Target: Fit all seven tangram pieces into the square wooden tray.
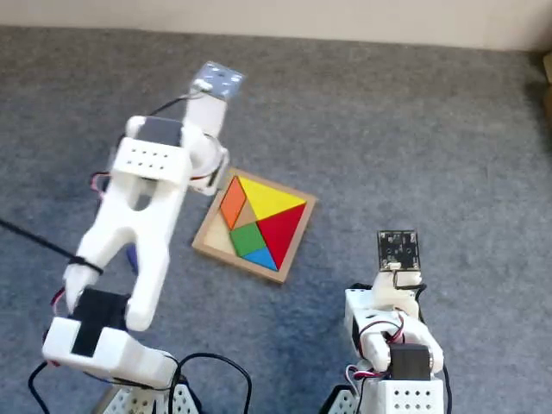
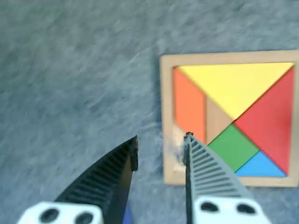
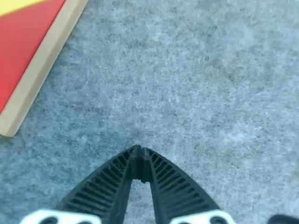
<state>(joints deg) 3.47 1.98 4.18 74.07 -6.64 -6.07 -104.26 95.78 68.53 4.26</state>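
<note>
Evidently we are well along: the square wooden tray (image 2: 229, 57) holds a yellow triangle (image 2: 236, 84), red triangle (image 2: 268, 121), orange parallelogram (image 2: 188, 105), green square (image 2: 232, 148) and blue triangle (image 2: 261, 165), two bare gaps seemingly unfilled, our left gripper (image 2: 161, 140) spread apart across its rim, right gripper (image 3: 140, 151) pinched together near it.

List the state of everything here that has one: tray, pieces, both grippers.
wooden tray, flat on carpet, partly filled
yellow triangle, seated in tray
red triangle, seated in tray
orange piece, seated in tray
green square, seated in tray
blue triangle, seated in tray
two bare wood patches, apparently unfilled slots
left gripper, open, empty, one fingertip over the tray's edge
right gripper, shut, empty, over carpet
</note>
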